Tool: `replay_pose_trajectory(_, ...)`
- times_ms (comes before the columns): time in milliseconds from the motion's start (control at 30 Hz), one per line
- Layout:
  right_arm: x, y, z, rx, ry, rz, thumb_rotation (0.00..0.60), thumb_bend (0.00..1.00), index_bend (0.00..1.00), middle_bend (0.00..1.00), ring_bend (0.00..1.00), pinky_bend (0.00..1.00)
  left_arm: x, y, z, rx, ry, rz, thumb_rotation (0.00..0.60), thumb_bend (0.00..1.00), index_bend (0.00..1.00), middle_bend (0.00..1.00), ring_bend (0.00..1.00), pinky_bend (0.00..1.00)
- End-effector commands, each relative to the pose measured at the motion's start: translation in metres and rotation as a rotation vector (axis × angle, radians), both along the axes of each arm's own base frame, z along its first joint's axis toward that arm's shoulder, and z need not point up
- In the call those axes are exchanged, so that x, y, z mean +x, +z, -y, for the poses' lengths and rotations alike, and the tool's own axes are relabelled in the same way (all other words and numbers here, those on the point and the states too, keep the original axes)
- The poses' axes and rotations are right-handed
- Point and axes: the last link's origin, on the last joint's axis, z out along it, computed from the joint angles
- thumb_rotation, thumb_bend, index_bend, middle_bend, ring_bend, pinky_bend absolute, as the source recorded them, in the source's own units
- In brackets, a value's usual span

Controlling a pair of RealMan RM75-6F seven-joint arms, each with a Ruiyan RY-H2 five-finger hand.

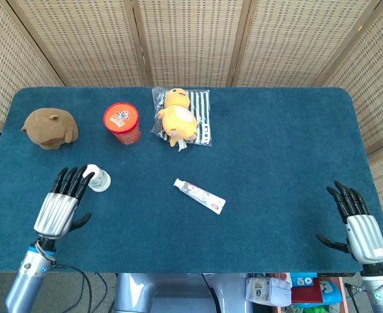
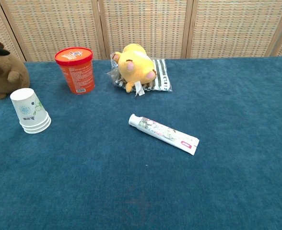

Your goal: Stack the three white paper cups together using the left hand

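Observation:
The white paper cups (image 2: 29, 112) stand upside down as one nested stack on the blue table, at the left; in the head view the stack (image 1: 99, 178) shows just beyond my fingertips. My left hand (image 1: 61, 208) hangs near the table's front left edge, fingers spread, holding nothing and apart from the cups. My right hand (image 1: 359, 228) is at the front right corner, open and empty. Only fingertips of my left hand show in the chest view.
A brown plush toy (image 1: 49, 127) lies at the back left. An orange tub (image 1: 122, 122) stands behind the cups. A yellow plush (image 1: 176, 119) lies on a striped bag, and a toothpaste tube (image 1: 199, 195) lies mid-table.

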Motion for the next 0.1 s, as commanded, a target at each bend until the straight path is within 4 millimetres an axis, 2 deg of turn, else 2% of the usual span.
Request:
replay_pose_trajectory(33, 0.0008, 0.0, 0.0001, -0.002, 0.003, -0.002, 0.6, 0.05, 0.0, 0.0, 0.0, 0.0, -0.0122, -0.0076, 0.0273, 0.019, -0.002, 0.026, 0.6, 0.23, 0.04, 0.0, 0.0, 0.0)
replay_pose_trajectory(100, 0.001, -0.0006, -0.0003, -0.001, 0.004, -0.004, 0.6, 0.05, 0.0, 0.0, 0.0, 0.0, -0.0155, -0.0048, 0.0333, 0.034, -0.005, 0.025, 0.6, 0.23, 0.04, 0.0, 0.0, 0.0)
